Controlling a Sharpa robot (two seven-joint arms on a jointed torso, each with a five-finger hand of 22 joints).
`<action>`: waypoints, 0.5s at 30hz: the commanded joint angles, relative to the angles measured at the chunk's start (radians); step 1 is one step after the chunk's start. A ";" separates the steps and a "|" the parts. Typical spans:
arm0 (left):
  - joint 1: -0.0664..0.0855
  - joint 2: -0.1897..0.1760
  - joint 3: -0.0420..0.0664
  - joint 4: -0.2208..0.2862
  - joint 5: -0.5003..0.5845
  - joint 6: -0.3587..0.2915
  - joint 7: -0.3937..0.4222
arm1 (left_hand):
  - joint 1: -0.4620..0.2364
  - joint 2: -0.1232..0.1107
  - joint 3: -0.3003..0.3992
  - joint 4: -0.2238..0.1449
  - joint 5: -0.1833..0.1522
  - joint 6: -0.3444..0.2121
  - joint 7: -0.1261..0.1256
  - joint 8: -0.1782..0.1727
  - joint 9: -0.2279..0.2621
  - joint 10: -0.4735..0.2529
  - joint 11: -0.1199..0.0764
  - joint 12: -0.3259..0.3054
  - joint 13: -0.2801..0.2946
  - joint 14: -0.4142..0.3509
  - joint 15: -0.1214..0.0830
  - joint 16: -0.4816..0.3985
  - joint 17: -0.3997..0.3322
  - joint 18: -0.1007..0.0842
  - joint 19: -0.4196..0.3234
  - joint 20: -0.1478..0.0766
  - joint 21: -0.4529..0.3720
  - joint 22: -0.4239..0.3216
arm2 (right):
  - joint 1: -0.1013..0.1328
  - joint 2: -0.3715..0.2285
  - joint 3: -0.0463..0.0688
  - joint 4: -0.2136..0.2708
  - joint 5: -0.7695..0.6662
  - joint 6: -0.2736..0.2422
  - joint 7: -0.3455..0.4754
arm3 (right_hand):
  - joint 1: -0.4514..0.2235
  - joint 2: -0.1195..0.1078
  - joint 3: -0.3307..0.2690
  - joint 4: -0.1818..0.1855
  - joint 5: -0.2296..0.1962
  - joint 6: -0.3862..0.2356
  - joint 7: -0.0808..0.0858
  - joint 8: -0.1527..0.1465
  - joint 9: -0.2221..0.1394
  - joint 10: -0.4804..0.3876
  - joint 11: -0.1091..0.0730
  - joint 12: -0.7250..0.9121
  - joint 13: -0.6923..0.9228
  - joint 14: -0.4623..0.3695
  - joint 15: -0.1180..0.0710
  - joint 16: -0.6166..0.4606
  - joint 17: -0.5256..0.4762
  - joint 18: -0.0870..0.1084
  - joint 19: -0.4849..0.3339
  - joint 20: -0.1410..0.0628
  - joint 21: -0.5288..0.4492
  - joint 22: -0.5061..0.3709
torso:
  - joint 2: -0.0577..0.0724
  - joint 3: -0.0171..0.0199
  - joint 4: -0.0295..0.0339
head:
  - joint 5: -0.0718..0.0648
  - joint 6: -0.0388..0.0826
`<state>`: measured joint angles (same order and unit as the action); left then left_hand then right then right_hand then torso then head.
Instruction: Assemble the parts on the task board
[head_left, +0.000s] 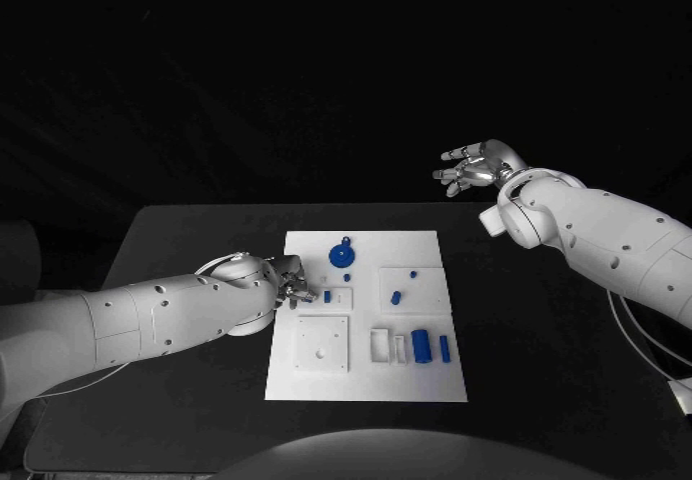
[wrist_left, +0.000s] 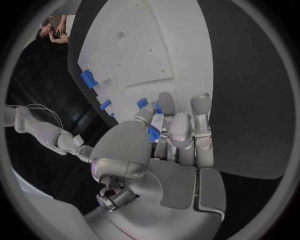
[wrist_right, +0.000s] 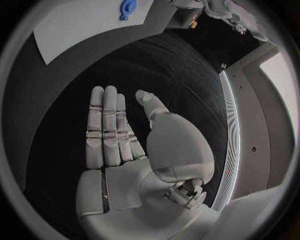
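Note:
The white task board (head_left: 368, 380) lies in the middle of the black table. My left hand (head_left: 284, 281) hovers at the board's left edge. In the left wrist view this hand (wrist_left: 178, 150) pinches a small blue part (wrist_left: 153, 133) between thumb and fingers. Just beyond the fingertips another small blue part (head_left: 329, 296) stands on the board. A round blue part (head_left: 343, 254) lies near the far edge, and a blue cylinder (head_left: 421, 345) with a slim blue piece (head_left: 444, 348) sits at the near right. My right hand (head_left: 476, 168) is raised past the table's far right corner, fingers spread and holding nothing (wrist_right: 115, 132).
Two more small blue parts (head_left: 397, 297) (head_left: 414, 272) stand on a white plate on the board's right half. A square white plate (head_left: 322, 343) takes up the near-left part of the board. Bare black table (head_left: 548, 350) lies on both sides.

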<state>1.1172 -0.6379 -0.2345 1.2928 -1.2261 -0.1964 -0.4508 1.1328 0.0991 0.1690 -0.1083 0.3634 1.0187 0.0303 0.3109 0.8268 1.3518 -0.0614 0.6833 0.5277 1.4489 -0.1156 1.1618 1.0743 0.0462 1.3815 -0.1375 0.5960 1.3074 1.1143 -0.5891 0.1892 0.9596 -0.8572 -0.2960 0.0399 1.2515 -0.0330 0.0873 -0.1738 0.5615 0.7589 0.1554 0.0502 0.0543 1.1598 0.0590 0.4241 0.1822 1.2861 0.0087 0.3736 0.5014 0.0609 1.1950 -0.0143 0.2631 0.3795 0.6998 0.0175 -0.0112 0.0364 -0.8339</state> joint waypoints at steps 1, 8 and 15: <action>-0.007 0.002 -0.005 -0.003 0.005 0.035 -0.004 | 0.004 -0.012 -0.008 0.008 -0.003 0.034 -0.032 0.012 -0.129 -0.003 -0.006 0.000 0.002 0.004 0.002 0.000 0.000 -0.008 0.007 0.002 -0.003 0.038 | -0.002 0.002 0.001 -0.001 0.002 0.009 0.002 | -0.009 0.003 0.002 -0.003 0.002 0.000 0.002 0.003 0.000 -0.005 -0.002 0.003 -0.001 -0.004 -0.002 0.000 -0.002 -0.005 -0.007 0.000 0.003 -0.002 | 0.000 -0.0001 0.0004 | 0.000 -0.001; -0.007 0.003 -0.005 -0.007 0.005 0.032 -0.004 | 0.003 -0.015 -0.010 0.012 -0.004 0.033 -0.032 0.016 -0.132 -0.003 -0.006 0.000 0.001 0.004 0.002 -0.001 -0.001 -0.007 0.007 0.002 -0.004 0.038 | -0.004 0.003 0.001 -0.003 0.002 0.010 0.001 | -0.009 0.003 0.002 -0.003 0.002 0.000 0.002 0.003 0.000 -0.005 -0.002 0.003 -0.001 -0.004 -0.002 0.000 -0.002 -0.005 -0.007 0.000 0.003 -0.002 | 0.000 -0.0002 0.0000 | 0.000 -0.001; -0.007 0.005 -0.005 -0.011 0.005 0.031 -0.004 | -0.007 -0.020 -0.020 0.030 -0.003 0.034 -0.034 0.024 -0.135 -0.003 -0.007 0.001 0.002 0.005 0.000 0.000 -0.001 -0.008 0.008 0.001 -0.004 0.038 | -0.005 0.003 0.001 -0.003 0.002 0.009 0.001 | -0.009 0.003 0.002 -0.003 0.002 0.000 0.002 0.003 0.000 -0.005 -0.002 0.003 -0.001 -0.004 -0.002 0.000 -0.002 -0.005 -0.008 0.000 0.003 -0.002 | 0.000 0.0001 -0.0003 | -0.002 0.000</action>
<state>1.1172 -0.6352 -0.2345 1.2851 -1.2253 -0.1956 -0.4501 1.1283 0.0837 0.1475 -0.0832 0.3630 1.0319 0.0171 0.3296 0.7895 1.3499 -0.0635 0.6833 0.5286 1.4487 -0.1157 1.1618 1.0744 0.0462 1.3814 -0.1375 0.5960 1.3081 1.1094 -0.5864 0.1892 0.9571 -0.8572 -0.2947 0.0398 1.2509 -0.0323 0.0873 -0.1739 0.5616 0.7589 0.1554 0.0502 0.0543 1.1597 0.0590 0.4241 0.1823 1.2861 0.0087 0.3736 0.5012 0.0609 1.1951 -0.0143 0.2631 0.3774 0.6999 0.0174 -0.0112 0.0356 -0.8337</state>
